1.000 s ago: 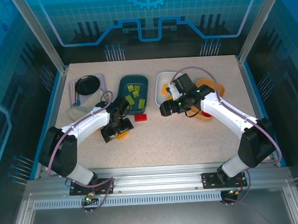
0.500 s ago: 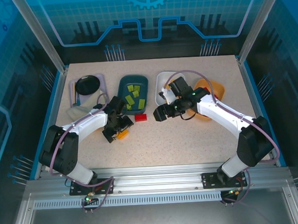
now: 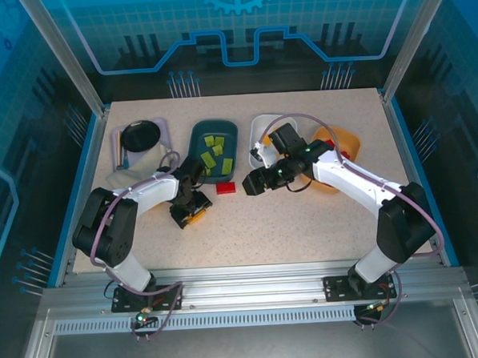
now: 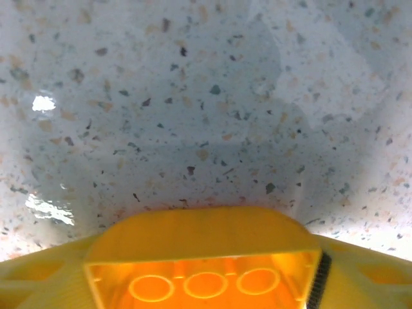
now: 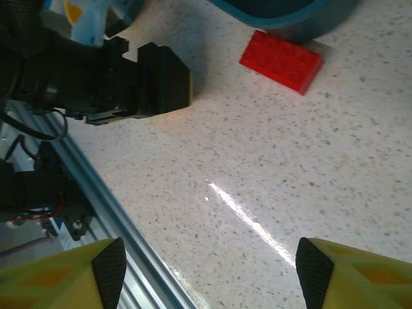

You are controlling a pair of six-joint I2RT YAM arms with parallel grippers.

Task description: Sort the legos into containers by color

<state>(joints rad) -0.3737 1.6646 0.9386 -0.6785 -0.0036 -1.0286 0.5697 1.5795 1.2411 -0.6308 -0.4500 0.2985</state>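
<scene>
Speckled beige desk under blue cell walls carries four trays along its far edge: a lavender tray holding a black bowl, a dark teal tray holding lime green bricks, a white tray beside it, and an orange tray toward the right edge. The step in hand looks like a pick-up by the left tool, low on the desk nearer the left edge. In its wrist view an orange-yellow brick fills the gap between its fingers, which are still closing, so I judge it not yet gripped. Next it would have to finish closing, lift clear and carry the brick across to whichever tray takes that colour, passing the right arm. The right tool hangs near the middle of the desk with its jaws wide apart and nothing in them. A red brick lies flat on the desk just on the near side of the teal tray, to the left of the right tool and apart from it. That tool would need to reach left and drop over the brick.
</scene>
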